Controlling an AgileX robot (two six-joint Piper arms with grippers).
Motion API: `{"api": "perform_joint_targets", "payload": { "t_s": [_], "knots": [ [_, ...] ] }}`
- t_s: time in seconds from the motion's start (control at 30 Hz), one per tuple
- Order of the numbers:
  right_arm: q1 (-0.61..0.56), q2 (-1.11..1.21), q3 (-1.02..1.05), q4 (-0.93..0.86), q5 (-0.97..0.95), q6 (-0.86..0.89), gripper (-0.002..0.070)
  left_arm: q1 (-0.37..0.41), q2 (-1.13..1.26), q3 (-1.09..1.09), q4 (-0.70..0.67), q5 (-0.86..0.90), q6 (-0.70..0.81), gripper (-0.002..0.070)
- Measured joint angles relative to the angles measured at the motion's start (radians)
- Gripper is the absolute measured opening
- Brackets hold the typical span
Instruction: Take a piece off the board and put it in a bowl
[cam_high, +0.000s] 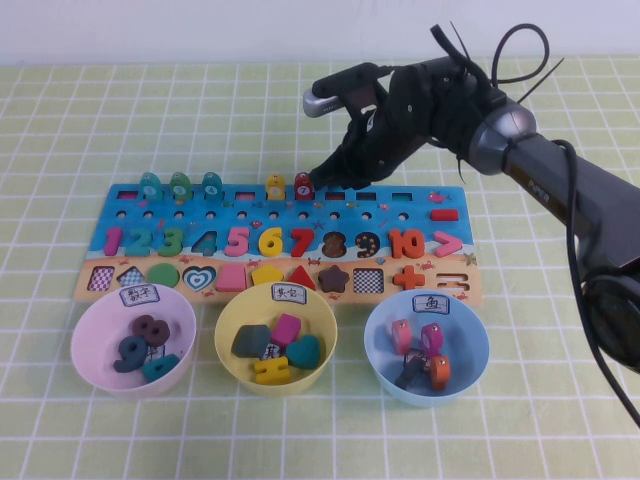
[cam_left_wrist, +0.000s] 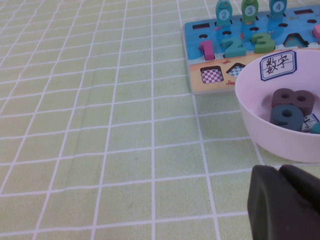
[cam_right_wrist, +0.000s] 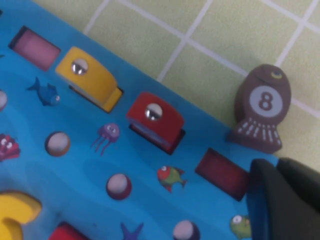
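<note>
Right tool beside brown fish-shaped piece, white 8 dot, over board.

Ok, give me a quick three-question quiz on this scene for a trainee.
1. True or false: the right gripper is at the far edge of the board, by the piece.
2. The left gripper is low over the table beside which bowl: A pink, B yellow, C light blue?
3. Fill in: the white dot on the piece reads ___.
Key: 1 true; 2 A, the pink bowl; 3 eight.
</note>
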Motion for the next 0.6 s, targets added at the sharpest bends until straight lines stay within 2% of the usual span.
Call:
{"api": "perform_joint_targets", "payload": {
  "t_s": [0.1,0.27,0.33,0.6],
  "knots": [
    [0.000,0.000,0.000,0.006,-0.026,0.002,0.0052,0.000,0.000,0.000,0.000,0.000,0.000,-0.0005],
    [0.000,0.000,0.000,0.010,-0.068,0.031,0.0249,0.000,0.000,0.000,0.000,0.000,0.000,-0.0005],
    [0.000,0.000,0.000,0.002,-0.073,0.057,0.0304,0.000,0.000,0.000,0.000,0.000,0.000,-0.0005],
    [-0.002,0.000,0.000,-0.007,-0.142,0.075,0.0337,0.000,0.000,0.000,0.000,0.000,0.000,-0.0005]
  ]
}}
